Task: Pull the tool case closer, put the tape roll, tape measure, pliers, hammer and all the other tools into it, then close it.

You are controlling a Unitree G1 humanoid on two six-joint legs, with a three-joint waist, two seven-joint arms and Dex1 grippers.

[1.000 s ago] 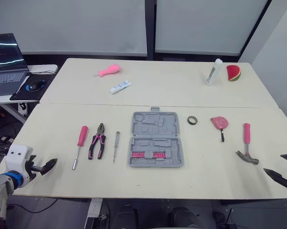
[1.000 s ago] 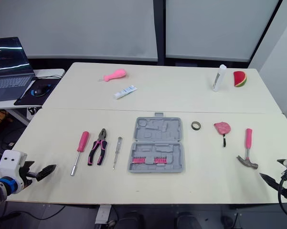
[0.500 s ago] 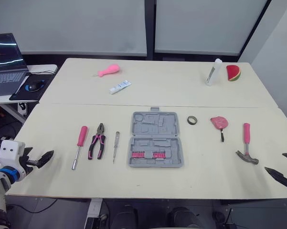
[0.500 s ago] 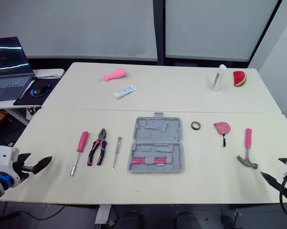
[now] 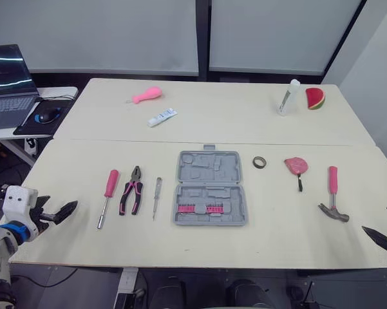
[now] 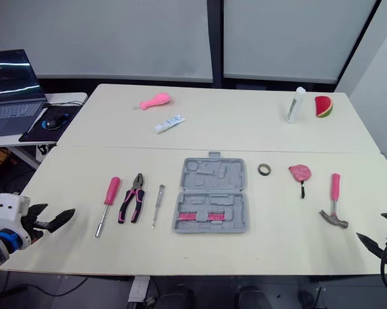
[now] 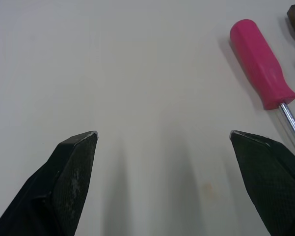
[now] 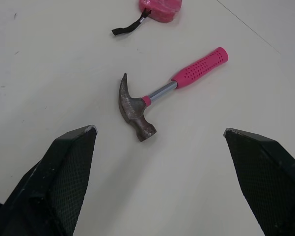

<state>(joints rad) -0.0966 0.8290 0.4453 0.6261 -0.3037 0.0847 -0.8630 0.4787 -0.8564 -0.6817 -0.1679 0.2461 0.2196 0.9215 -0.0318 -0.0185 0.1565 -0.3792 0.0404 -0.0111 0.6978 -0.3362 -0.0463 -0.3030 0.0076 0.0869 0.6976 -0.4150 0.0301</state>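
Observation:
The grey tool case (image 5: 210, 187) lies open mid-table, with a row of pink bits in its near half. Left of it lie a small screwdriver (image 5: 156, 197), pink-handled pliers (image 5: 131, 190) and a pink screwdriver (image 5: 107, 196). To its right are the tape roll (image 5: 260, 162), the pink tape measure (image 5: 295, 165) and the pink-handled hammer (image 5: 333, 203). My left gripper (image 5: 61, 212) is open at the table's near left edge, short of the pink screwdriver (image 7: 260, 64). Also open, my right gripper (image 5: 385, 224) hovers at the near right corner, with the hammer (image 8: 135, 110) ahead of it.
On the far half of the table are a pink bulb-shaped object (image 5: 147, 95), a white tube (image 5: 162, 117), a white bottle (image 5: 287, 97) and a watermelon-slice toy (image 5: 315, 98). A side table at the far left holds a laptop (image 5: 6, 84) and a mouse (image 5: 48, 116).
My left gripper drew back left, then came slightly in again. My right gripper drifted further right. No tool has moved.

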